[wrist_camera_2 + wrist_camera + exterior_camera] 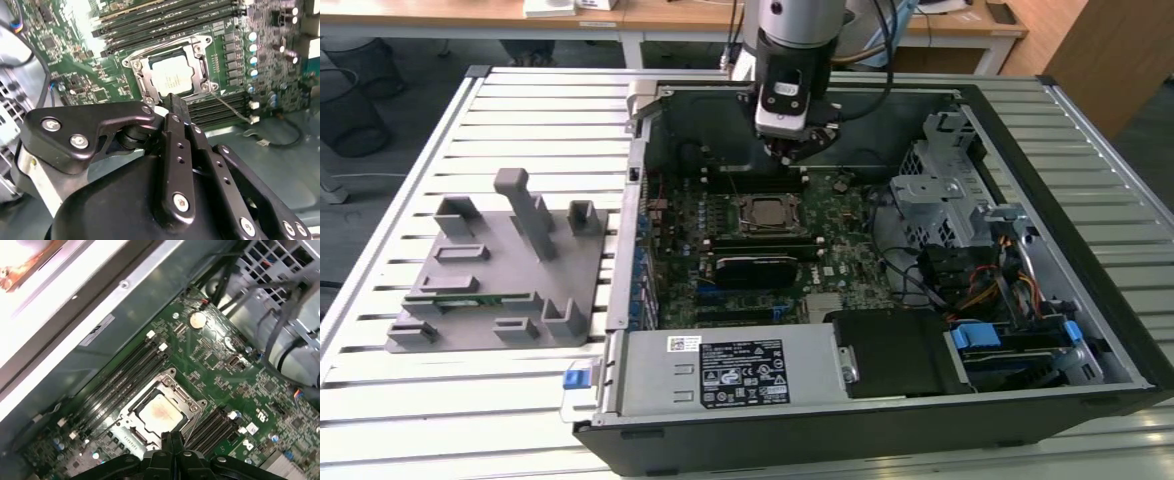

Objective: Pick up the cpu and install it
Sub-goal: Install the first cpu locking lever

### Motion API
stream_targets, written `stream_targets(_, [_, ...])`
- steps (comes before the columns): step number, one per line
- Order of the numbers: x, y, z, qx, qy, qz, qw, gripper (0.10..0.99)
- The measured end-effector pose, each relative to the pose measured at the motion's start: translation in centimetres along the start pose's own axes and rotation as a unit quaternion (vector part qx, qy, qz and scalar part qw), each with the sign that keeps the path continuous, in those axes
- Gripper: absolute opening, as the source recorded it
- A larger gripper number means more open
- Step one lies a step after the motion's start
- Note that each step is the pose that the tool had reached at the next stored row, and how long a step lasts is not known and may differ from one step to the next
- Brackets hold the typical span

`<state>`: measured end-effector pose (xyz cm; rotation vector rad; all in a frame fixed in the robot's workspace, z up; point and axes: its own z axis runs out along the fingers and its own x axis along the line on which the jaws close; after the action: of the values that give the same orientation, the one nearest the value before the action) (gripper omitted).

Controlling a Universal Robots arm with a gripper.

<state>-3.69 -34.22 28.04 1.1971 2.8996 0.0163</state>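
The cpu (765, 210) is a small square chip with a pale metal top. It lies flat inside the black-and-metal socket frame (738, 199) on the green motherboard (847, 215), within the open computer case. Both wrist views show the cpu (172, 76) (159, 412) seated in the frame (201, 49) (186, 398). My gripper (795, 152) hangs a little above the board, just beyond the socket's far edge. Its two black fingers are pressed together with nothing between them, as the gripper (175, 106) (171, 440) appears in both wrist views.
A grey plastic fixture (494, 270) stands on the slatted table at the exterior view's left, with a green memory stick (467, 297) in it. Case walls (638, 200), a power supply (720, 370), a drive cage (941, 190) and cables (987, 290) surround the board. Memory slots (150, 22) flank the socket.
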Motion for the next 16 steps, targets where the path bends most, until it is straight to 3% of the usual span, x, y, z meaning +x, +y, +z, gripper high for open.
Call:
stream_targets(4, [0.0, 0.0, 0.06, 0.0, 0.0004, -0.037, 0.9993, 0.106])
stream_targets(8, [0.0, 0.0, 0.12, 0.0, 0.0008, -0.073, 0.9973, 0.106])
stream_targets(12, [0.0, 0.0, 0.18, 0.0, 0.0012, -0.109, 0.994, 0.106])
stream_targets(16, [0.0, 0.0, 0.25, 0.0001, 0.0016, -0.145, 0.9894, 0.106])
